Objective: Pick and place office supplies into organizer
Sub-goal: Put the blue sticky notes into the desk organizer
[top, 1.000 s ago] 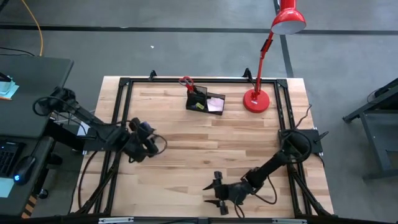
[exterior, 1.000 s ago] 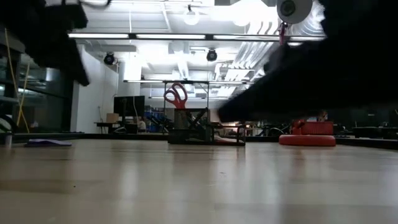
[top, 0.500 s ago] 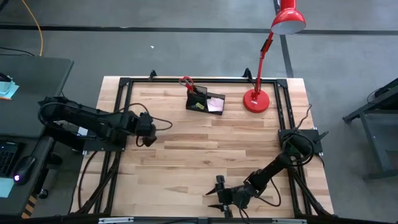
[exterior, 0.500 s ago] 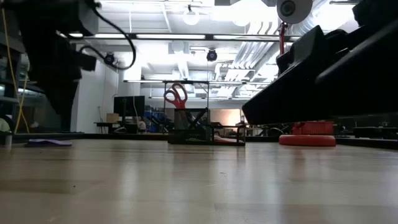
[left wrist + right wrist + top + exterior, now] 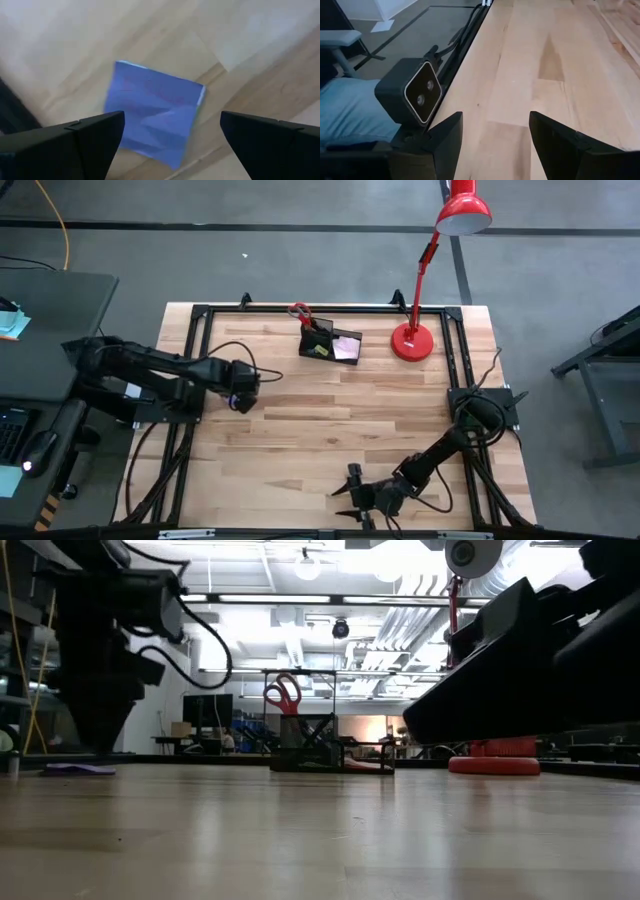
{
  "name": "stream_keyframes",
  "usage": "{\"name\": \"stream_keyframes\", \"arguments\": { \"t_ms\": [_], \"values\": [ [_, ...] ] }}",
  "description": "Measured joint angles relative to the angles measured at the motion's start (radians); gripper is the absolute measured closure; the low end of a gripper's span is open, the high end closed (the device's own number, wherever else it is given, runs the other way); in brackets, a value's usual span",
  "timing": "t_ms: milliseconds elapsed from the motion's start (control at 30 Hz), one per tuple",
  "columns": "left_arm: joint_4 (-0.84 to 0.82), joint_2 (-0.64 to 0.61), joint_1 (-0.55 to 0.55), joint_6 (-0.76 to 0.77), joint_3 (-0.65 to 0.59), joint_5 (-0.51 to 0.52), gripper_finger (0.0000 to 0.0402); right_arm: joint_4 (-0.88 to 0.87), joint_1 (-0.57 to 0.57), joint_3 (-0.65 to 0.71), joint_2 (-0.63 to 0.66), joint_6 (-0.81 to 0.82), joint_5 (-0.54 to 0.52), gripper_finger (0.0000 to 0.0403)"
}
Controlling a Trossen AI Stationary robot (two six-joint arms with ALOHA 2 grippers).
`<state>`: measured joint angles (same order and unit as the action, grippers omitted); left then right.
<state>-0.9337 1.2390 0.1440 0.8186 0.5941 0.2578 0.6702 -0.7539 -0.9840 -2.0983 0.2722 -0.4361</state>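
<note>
A robotics lab or workshop hall: a pale butcher-block wooden table (image 5: pixel 330 420) edged by a black metal frame (image 5: pixel 195 315) stands on bare grey concrete floor (image 5: pixel 300 260). Beyond the table, the low view shows long ceiling strip lights (image 5: pixel 300 598), exposed white ducts (image 5: pixel 400 635) and cluttered workbenches (image 5: pixel 215 740).

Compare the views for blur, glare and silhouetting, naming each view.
Left wrist view: purple note pad and wood motion-blurred. Low view: bright ceiling lights, arms as dark silhouettes, organizer backlit. High view: evenly lit, sharp. Right wrist view: clear, no glare.
</note>
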Motion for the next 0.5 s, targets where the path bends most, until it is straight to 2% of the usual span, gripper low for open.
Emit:
{"name": "stream_keyframes", "arguments": {
  "t_ms": [333, 500],
  "values": [
    [0.029, 0.191, -0.001, -0.040, 0.009, -0.008, 0.0078, 0.000, -0.005, 0.000, 0.000, -0.007, -0.001, 0.0180],
    [0.047, 0.205, -0.001, -0.087, 0.010, -0.007, 0.0079, 0.000, -0.004, 0.000, 0.000, -0.003, -0.002, 0.0180]
  ]
}}
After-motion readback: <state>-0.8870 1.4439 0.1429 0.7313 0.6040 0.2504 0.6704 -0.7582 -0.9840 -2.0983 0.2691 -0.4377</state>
